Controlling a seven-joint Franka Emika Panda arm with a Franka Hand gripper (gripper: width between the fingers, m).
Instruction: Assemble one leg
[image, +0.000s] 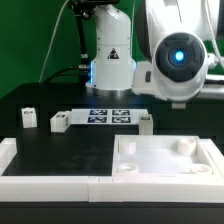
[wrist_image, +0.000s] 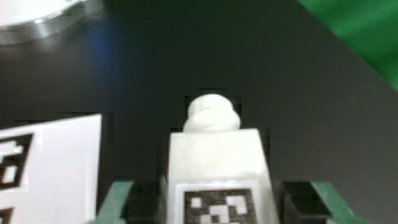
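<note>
In the wrist view a leg (wrist_image: 217, 165), a small white block with a rounded peg on its end and a black-and-white tag on its face, lies between my gripper's (wrist_image: 217, 205) green fingers (wrist_image: 121, 200). The jaws are closed on the leg. In the exterior view this leg (image: 145, 123) hangs above the black table to the right of the marker board, under the arm's wrist. Two more legs (image: 28, 117) (image: 60, 122) stand at the exterior view's left.
The marker board (image: 108, 115) lies at mid-table and shows in the wrist view (wrist_image: 36, 160). The large white tray-shaped piece (image: 130, 160) sits at the front right. A white rail (image: 45, 182) runs along the front. The robot base (image: 110, 60) stands behind.
</note>
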